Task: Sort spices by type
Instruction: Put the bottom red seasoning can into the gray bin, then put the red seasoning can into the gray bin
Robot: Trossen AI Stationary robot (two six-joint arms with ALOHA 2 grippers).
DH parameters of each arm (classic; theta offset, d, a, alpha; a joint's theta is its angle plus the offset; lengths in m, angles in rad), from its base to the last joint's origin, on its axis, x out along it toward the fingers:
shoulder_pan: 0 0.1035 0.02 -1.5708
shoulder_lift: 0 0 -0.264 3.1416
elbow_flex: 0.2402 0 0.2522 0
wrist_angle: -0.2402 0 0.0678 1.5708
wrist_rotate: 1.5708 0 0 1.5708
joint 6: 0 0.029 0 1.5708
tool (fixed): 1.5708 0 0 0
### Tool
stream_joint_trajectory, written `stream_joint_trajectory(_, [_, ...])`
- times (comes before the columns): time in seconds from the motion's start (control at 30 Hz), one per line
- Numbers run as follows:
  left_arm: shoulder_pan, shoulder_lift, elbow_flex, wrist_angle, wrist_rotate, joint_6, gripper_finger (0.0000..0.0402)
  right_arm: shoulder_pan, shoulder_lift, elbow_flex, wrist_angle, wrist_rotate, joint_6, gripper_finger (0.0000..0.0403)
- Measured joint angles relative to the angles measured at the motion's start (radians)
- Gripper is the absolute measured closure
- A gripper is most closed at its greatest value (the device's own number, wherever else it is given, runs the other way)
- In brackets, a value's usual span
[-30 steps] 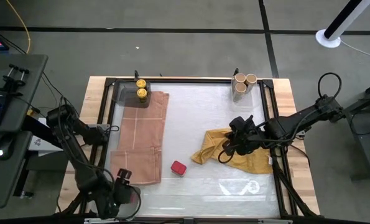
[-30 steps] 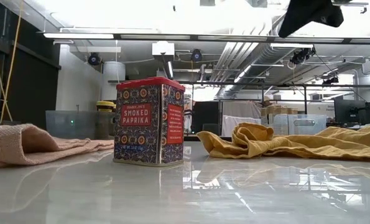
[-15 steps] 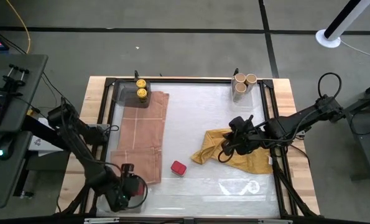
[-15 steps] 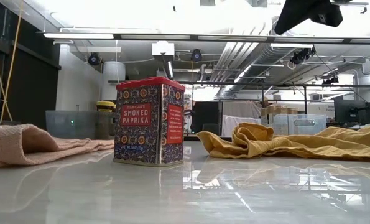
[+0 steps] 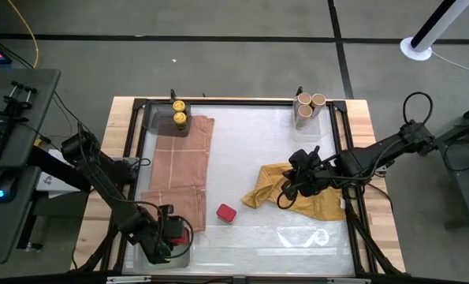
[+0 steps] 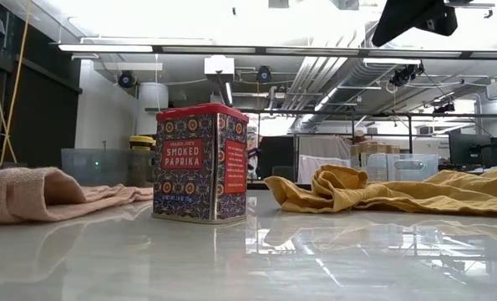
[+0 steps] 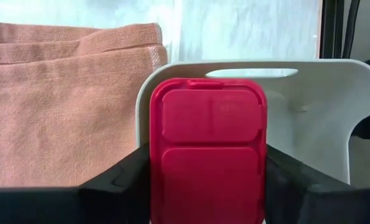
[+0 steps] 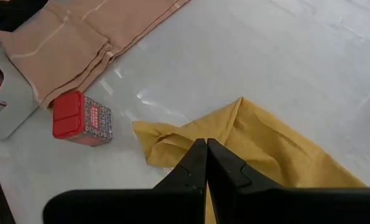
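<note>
Left gripper [image 5: 173,235] at the table's near left corner, fingers clamped on a red tin [image 7: 206,155] held over a clear grey tray [image 7: 309,118] beside the pink cloth [image 5: 177,170]. Second red tin [image 5: 226,212] stands on the table between pink cloth and yellow cloth [image 5: 297,193]. Right gripper [image 8: 205,163] hovers above the yellow cloth, fingers pressed together, holding nothing.

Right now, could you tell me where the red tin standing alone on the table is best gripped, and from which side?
From above, I would judge. The tin stands upright with clear table around it, cloths well aside. Close the fingers across its flat, parallel side walls just under the red lid, not corner to corner.
</note>
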Motion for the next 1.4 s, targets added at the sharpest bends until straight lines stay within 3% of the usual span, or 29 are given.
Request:
stream_joint_trajectory(0.2, [0.000, 0.000, 0.000, 0.004, -0.001, 0.000, 0.0153, 0.000, 0.000, 0.000, 0.000, 0.000, 0.000, 0.0403])
stream_joint_trajectory(0.43, [0.004, -0.001, 0.000, 0.004, 0.004, 0.003, 0.0147, 0.000, 0.000, 0.000, 0.000, 0.000, 0.000, 0.0403])
stream_joint_trajectory(0.7, [0.025, -0.102, 0.001, -0.022, 0.132, 0.078, 0.0146, 0.000, 0.000, 0.000, -0.001, 0.000, -0.016, 0.0403])
stream_joint_trajectory(0.83, [0.039, -0.196, 0.001, -0.073, 0.098, 0.081, 0.0145, 0.000, 0.000, 0.000, 0.024, -0.001, -0.018, 0.0403])
stream_joint_trajectory(0.93, [0.062, -0.265, 0.001, -0.064, -0.005, 0.098, 0.0146, 0.000, 0.000, 0.000, 0.061, -0.001, -0.037, 0.0403])
stream_joint_trajectory(1.03, [0.103, -0.301, 0.003, 0.003, -0.112, 0.205, 0.0152, 0.000, 0.000, 0.000, 0.094, -0.001, -0.052, 0.0403])
stream_joint_trajectory(1.13, [0.177, -0.282, 0.003, 0.125, -0.129, 0.391, 0.0158, 0.000, 0.000, 0.000, 0.112, -0.001, -0.049, 0.0403])
stream_joint_trajectory(1.27, [0.305, -0.179, 0.004, 0.319, -0.053, 0.615, 0.0157, 0.000, 0.000, 0.000, 0.116, -0.002, -0.043, 0.0403])
stream_joint_trajectory(1.4, [0.424, -0.045, 0.090, 0.327, 0.042, 0.766, 0.0148, 0.000, 0.000, 0.000, 0.116, -0.008, -0.020, 0.0403])
